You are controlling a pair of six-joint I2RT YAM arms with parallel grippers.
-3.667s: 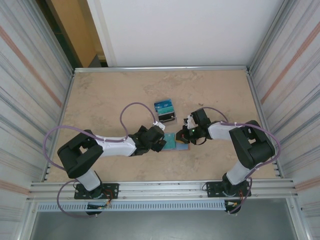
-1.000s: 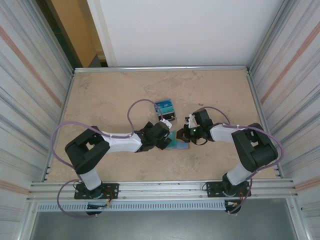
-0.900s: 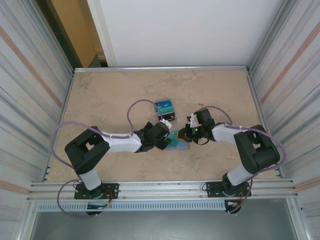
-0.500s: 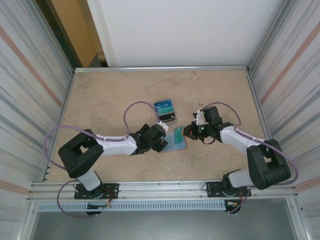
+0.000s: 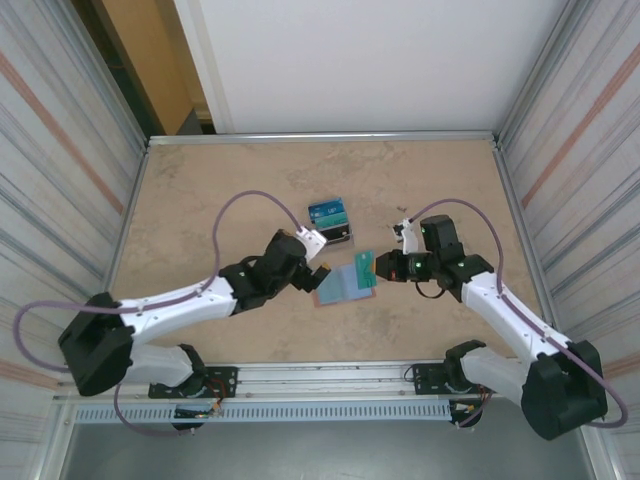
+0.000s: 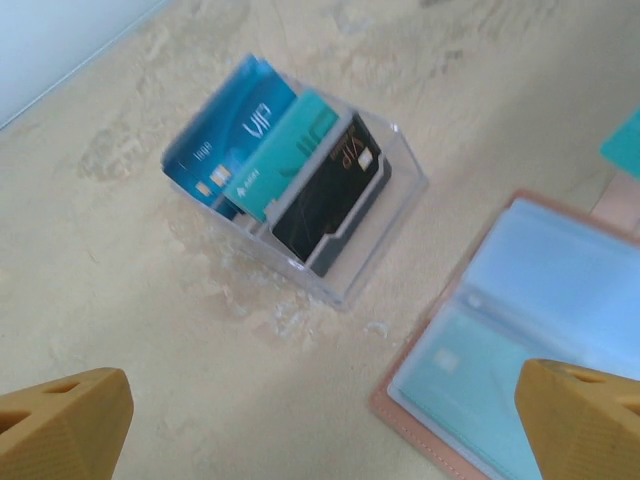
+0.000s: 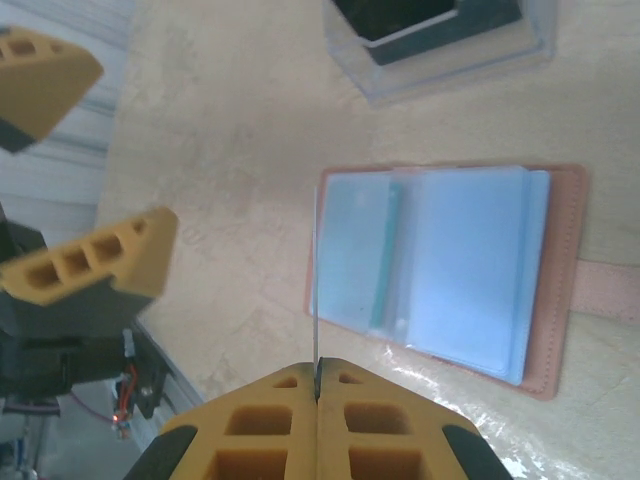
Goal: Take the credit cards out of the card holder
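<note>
From above, the card holder (image 5: 338, 288) lies open on the table (image 5: 200, 200) near the middle, its long axis about left to right with the right end a little farther. The left gripper (image 5: 320, 272) is just beside its left end, jaws wide. The right gripper (image 5: 385, 267) is pinched shut on a teal card (image 5: 366, 269) at the holder's right end; the card's long side runs about near to far. Just beyond stands a clear stand (image 5: 333, 221). In the left wrist view, the left gripper (image 6: 325, 428) is wide apart and holds nothing; the clear stand (image 6: 385, 215) keeps three cards (image 6: 285, 160) upright, and the open card holder (image 6: 520, 330) shows pale blue panels. In the right wrist view, the right gripper (image 7: 317, 378) clamps the teal card (image 7: 315, 290), seen edge-on, pointing straight away from the fingers; the card holder (image 7: 450, 265) lies open with its strap (image 7: 605, 290) at one short end.
</note>
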